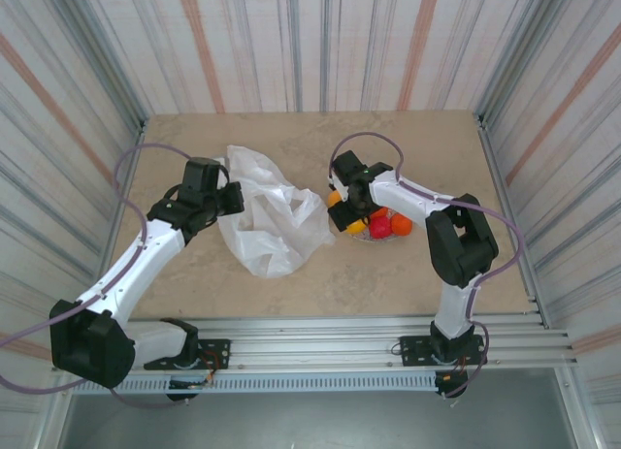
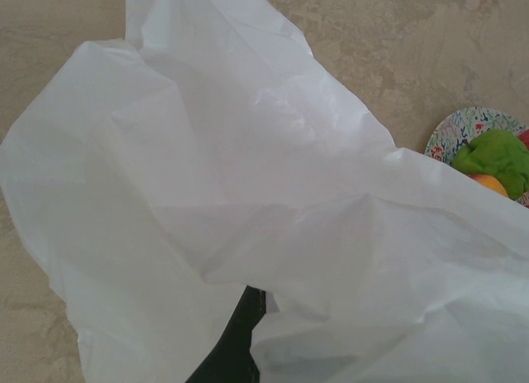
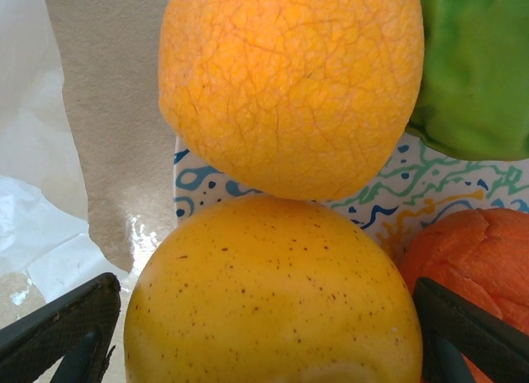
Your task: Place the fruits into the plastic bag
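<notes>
On plate (image 3: 430, 180) beside plastic bag (image 1: 267, 221): fruits (image 1: 383, 223) heaped, none seen inside bag. Right claw (image 3: 264, 333) spread around yellow fruit (image 3: 273, 292), not gripping. Left claw (image 1: 231, 194) pressed together, pinching bag edge above bench (image 1: 388, 284). Whole job apparently left.

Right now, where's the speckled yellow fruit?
Right wrist view, bottom centre: the speckled yellow fruit lies inside the open right gripper, at the patterned plate's edge, with the orange fruit just beyond.

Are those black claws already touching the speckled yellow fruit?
Cannot tell. In the right wrist view the right gripper closely flanks the yellow fruit on both sides, with no plain gap or contact.
</notes>
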